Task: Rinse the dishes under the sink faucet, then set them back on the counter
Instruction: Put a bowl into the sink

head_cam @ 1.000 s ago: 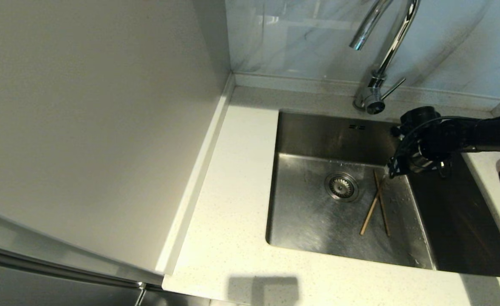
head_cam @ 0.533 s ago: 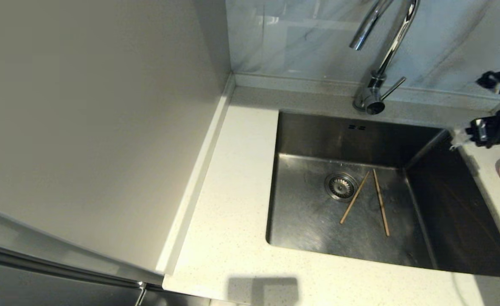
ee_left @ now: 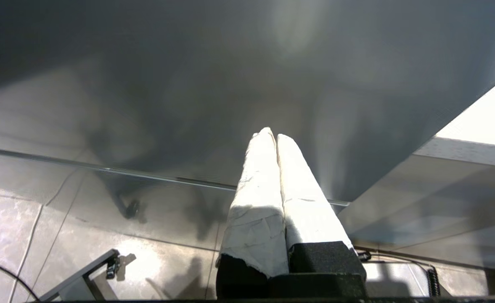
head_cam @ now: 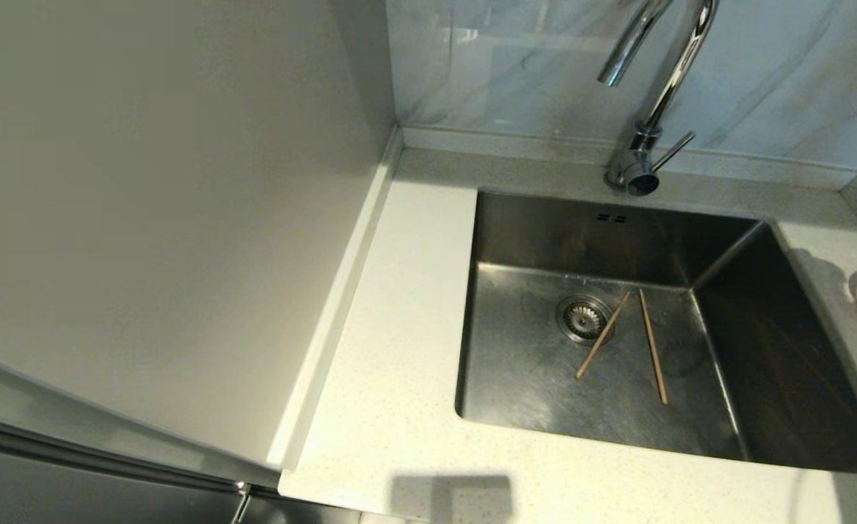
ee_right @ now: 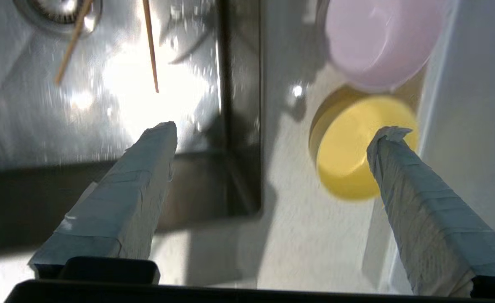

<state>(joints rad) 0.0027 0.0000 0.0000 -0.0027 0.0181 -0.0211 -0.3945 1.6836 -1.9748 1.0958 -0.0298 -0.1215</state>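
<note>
My right claw (ee_right: 272,130) hangs with its fingers spread wide above the counter (ee_right: 297,235) at the sink's (head_cam: 515,378) right rim. The yellow bowl (ee_right: 352,147) sits just beside one fingertip, the pink bowl (ee_right: 377,38) touching it toward the back edge. Two chopsticks (head_cam: 652,346) lie on the sink floor by the drain (head_cam: 583,319), splayed apart. The faucet (head_cam: 654,80) arches over the back rim.

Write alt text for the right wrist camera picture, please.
The open right gripper hangs over the counter beside the sink, above a yellow bowl and a pink bowl. Two chopsticks lie in the wet sink.
</note>
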